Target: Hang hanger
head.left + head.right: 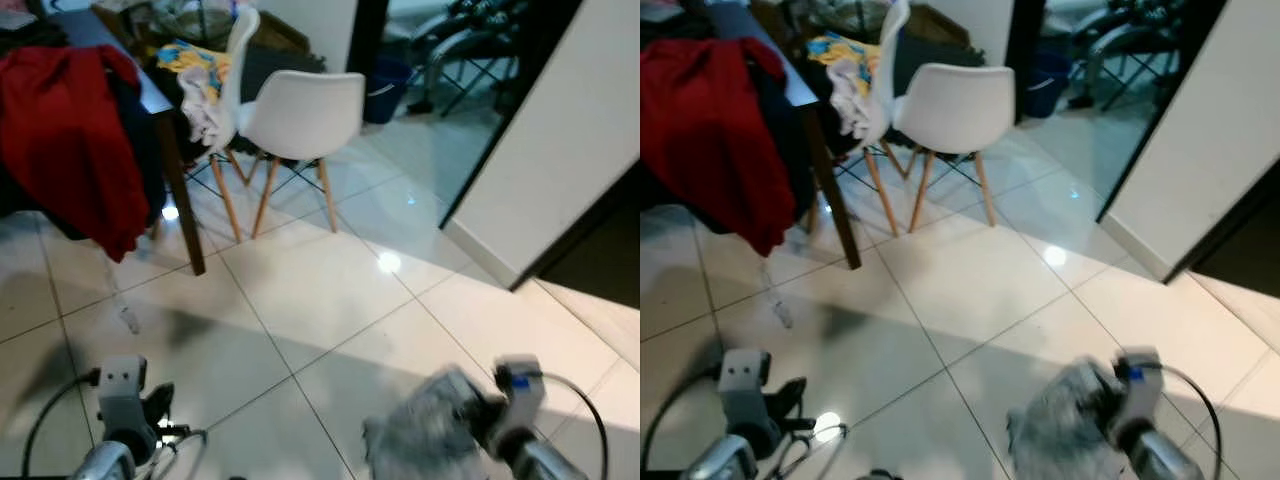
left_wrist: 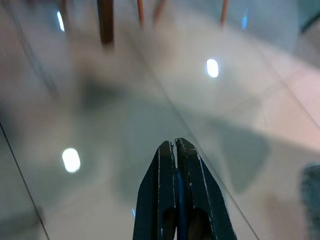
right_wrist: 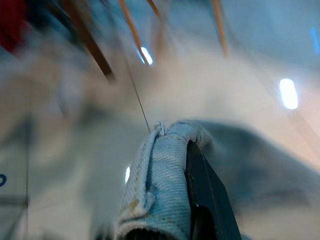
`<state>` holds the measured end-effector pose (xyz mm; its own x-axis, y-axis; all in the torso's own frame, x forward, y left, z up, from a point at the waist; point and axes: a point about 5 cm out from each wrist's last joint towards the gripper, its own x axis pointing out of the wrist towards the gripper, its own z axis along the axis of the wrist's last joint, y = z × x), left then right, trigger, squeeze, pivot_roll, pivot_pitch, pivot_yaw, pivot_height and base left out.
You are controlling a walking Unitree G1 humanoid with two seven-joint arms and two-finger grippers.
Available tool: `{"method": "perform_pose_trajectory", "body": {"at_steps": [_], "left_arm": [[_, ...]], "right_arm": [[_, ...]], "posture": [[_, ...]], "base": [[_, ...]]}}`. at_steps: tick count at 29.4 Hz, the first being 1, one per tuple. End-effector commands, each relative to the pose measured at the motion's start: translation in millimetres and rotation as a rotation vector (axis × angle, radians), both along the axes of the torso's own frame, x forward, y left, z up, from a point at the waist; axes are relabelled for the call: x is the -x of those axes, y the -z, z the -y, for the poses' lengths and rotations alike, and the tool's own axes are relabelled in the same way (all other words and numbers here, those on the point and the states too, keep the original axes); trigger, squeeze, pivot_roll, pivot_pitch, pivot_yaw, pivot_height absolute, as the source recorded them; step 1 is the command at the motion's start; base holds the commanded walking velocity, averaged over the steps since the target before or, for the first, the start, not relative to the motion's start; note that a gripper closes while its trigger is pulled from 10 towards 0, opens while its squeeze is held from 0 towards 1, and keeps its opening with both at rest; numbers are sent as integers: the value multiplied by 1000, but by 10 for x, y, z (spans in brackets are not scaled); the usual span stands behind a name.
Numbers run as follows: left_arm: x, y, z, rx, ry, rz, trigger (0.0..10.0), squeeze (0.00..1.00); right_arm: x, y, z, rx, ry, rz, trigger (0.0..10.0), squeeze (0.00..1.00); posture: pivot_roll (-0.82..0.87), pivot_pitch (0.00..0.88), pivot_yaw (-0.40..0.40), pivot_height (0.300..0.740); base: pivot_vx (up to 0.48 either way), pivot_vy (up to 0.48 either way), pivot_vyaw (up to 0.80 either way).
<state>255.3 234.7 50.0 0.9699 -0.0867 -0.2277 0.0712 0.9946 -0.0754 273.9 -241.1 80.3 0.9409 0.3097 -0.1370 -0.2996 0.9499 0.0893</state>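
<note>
The right gripper (image 3: 187, 150) is clamping a pale blue-grey cloth (image 3: 160, 180) above the tiled floor (image 1: 330, 290), while the left gripper (image 2: 175, 147) is closed on a hanger.

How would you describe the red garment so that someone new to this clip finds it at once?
Start at the dark table at the upper left, beside the white chair. The red garment hangs over the table's near edge, down toward the tiled floor. It is the one large plain red cloth there, unlike the yellow patterned fabric behind it.
</note>
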Motion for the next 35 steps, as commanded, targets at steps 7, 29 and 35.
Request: {"method": "perform_pose_trajectory", "body": {"at_steps": [7, 29, 35], "left_arm": [[-277, -563, 251, -19, 82, 202, 10000, 0], [-571, -1889, 797, -18, 256, 588, 10000, 0], [-563, -1910, 807, -18, 257, 579, 10000, 0]], "right_arm": [[-355, -862, -283, 4, -134, 291, 10000, 0], [-534, -1460, -975, -77, -217, 416, 10000, 0], [-526, -1481, -990, -83, -209, 417, 10000, 0]], "posture": [[155, 148, -87, 740], [174, 122, -75, 740], [174, 124, -76, 740]], "base": [[358, 0, 738], [361, 0, -127], [360, 0, -133]]}}
